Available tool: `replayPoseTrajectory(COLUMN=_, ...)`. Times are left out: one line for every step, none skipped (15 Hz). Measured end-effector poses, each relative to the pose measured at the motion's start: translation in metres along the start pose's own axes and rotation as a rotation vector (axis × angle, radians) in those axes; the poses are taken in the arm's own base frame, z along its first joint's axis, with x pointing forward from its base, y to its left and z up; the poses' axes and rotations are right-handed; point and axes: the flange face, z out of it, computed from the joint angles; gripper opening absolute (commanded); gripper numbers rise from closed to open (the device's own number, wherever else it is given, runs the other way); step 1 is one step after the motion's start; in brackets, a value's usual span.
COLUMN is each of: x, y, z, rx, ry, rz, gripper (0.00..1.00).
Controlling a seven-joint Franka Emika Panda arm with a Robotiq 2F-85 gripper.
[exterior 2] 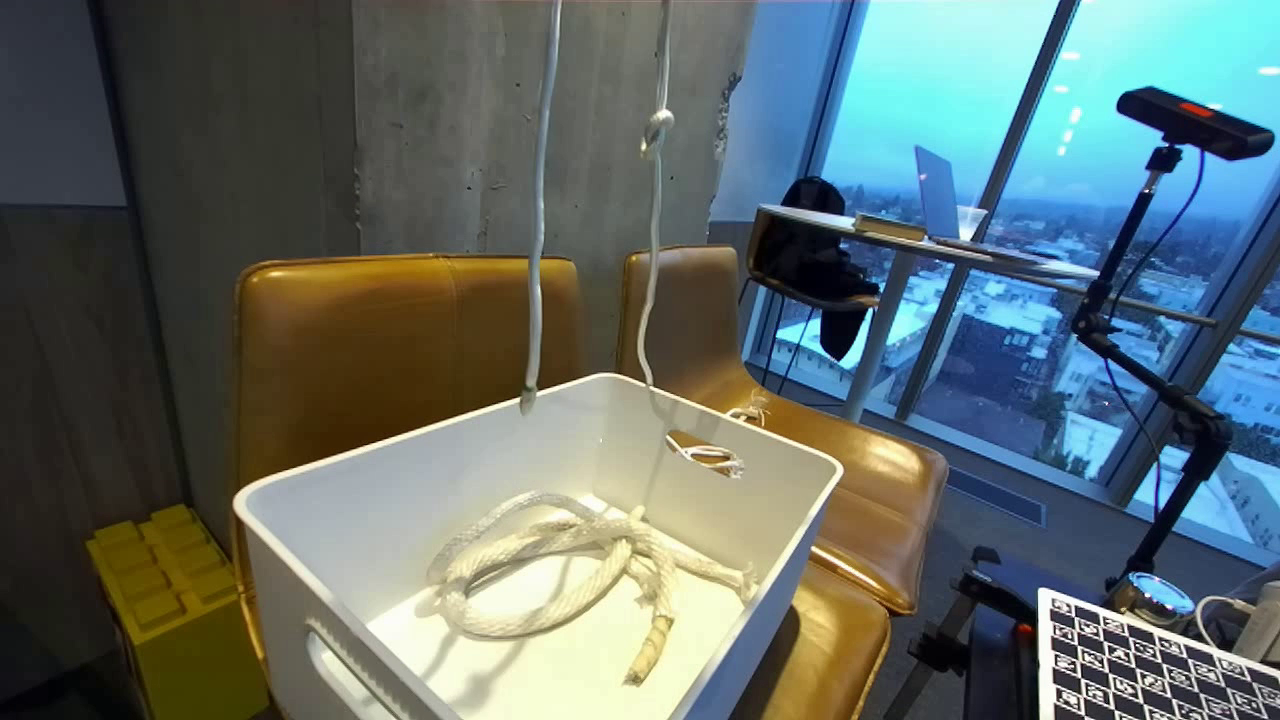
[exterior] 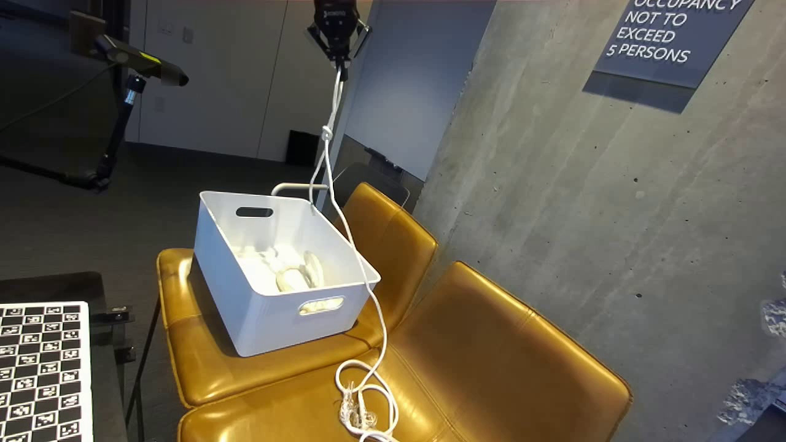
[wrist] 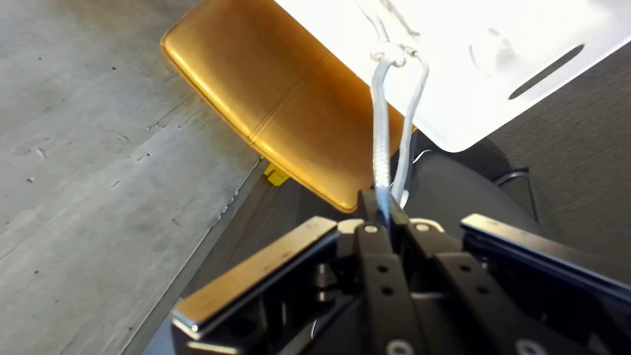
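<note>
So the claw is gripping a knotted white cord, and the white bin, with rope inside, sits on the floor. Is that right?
Only the place is wrong: an exterior view shows the white bin on a brown chair, not the floor. The claw grips the knotted cord, and the bin holds rope.

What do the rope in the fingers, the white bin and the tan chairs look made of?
Rope: braided fibre, cotton or synthetic unclear, fairly smooth; woven texture shows in the wrist view.
White bin: probably plastic, smooth, satin; rounded corners and thin walls suggest moulding.
Tan chairs: leather or imitation, glossy; highlights and stitched seams show.
</note>
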Motion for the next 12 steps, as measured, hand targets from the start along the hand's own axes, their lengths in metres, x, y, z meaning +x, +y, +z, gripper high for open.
replayPoseTrajectory(x=-0.003, y=-0.010, z=0.009, rx=0.011, ry=-0.016, rz=-0.003, gripper=0.01)
replayPoseTrajectory(x=-0.007, y=-0.021, z=0.019, rx=0.022, ry=-0.032, rz=-0.007, gripper=0.01)
replayPoseTrajectory(x=-0.012, y=-0.030, z=0.027, rx=0.030, ry=-0.045, rz=-0.010, gripper=0.20)
replayPoseTrajectory(x=-0.018, y=-0.039, z=0.035, rx=0.037, ry=-0.055, rz=-0.012, gripper=0.29)
replayPoseTrajectory(x=-0.024, y=-0.045, z=0.044, rx=0.042, ry=-0.067, rz=-0.012, gripper=0.34)
replayPoseTrajectory(x=-0.032, y=-0.048, z=0.051, rx=0.046, ry=-0.081, rz=-0.010, gripper=0.42)
replayPoseTrajectory(x=-0.040, y=-0.049, z=0.059, rx=0.047, ry=-0.091, rz=-0.005, gripper=0.48)
replayPoseTrajectory(x=-0.048, y=-0.048, z=0.066, rx=0.048, ry=-0.102, rz=0.002, gripper=0.55)
replayPoseTrajectory(x=-0.058, y=-0.044, z=0.073, rx=0.047, ry=-0.113, rz=0.012, gripper=0.63)
replayPoseTrajectory(x=-0.069, y=-0.038, z=0.079, rx=0.044, ry=-0.121, rz=0.025, gripper=0.70)
replayPoseTrajectory(x=-0.082, y=-0.030, z=0.085, rx=0.040, ry=-0.133, rz=0.043, gripper=0.78)
replayPoseTrajectory(x=-0.095, y=-0.021, z=0.092, rx=0.036, ry=-0.143, rz=0.065, gripper=0.85)
